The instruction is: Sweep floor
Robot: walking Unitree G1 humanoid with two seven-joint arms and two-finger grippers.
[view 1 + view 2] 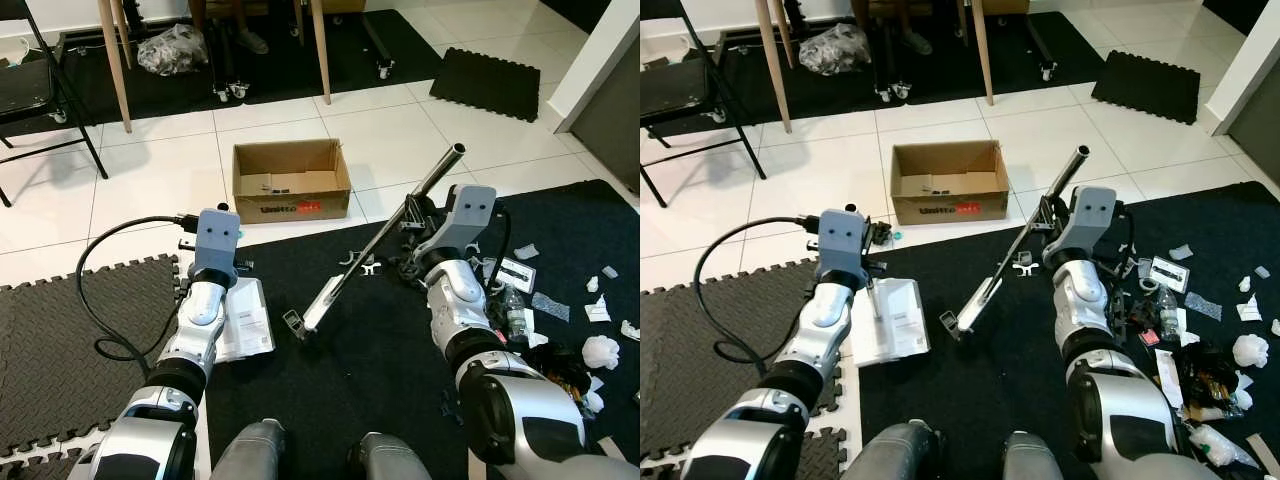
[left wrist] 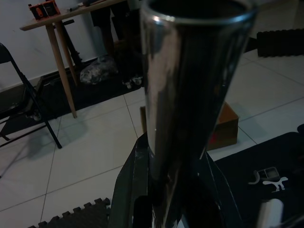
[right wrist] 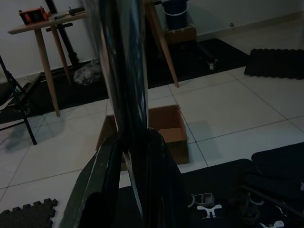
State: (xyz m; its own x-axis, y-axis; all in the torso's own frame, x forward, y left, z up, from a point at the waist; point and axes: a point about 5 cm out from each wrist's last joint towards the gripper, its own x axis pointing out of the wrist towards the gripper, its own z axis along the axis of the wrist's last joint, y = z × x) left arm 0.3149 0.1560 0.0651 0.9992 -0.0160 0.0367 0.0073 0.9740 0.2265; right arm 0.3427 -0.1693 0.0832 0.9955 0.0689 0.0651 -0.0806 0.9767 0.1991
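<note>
- Two end effectors are at work, both on the robot's side of the cardboard box (image 1: 290,180), which sits open on the white tiled floor (image 1: 160,170).
- Right end effector (image 3: 133,135): right of the box and nearer the robot, its fingers pressed against either side of the long metal pole (image 1: 385,235), pinching it.
- The pole is tilted. Its top end is up just right of the box, and its lower end, with a small head, rests on the black mat (image 1: 380,330) in front of the box.
- Left end effector (image 2: 175,147): in front of the box's left corner, its fingers closed around a chrome tube (image 2: 190,85).
- White flat pan (image 1: 890,320): on the floor under the left arm, at the mat's edge.
- Scattered litter (image 1: 600,350) (white paper wads, wrappers, a small bottle): on the mat, well right of the box, past the right arm.
- Black cable (image 1: 100,270): loops over the floor to the left of the box.
- Wooden table legs (image 1: 115,60) and a folding chair (image 1: 30,90) stand beyond the box, to its left.
</note>
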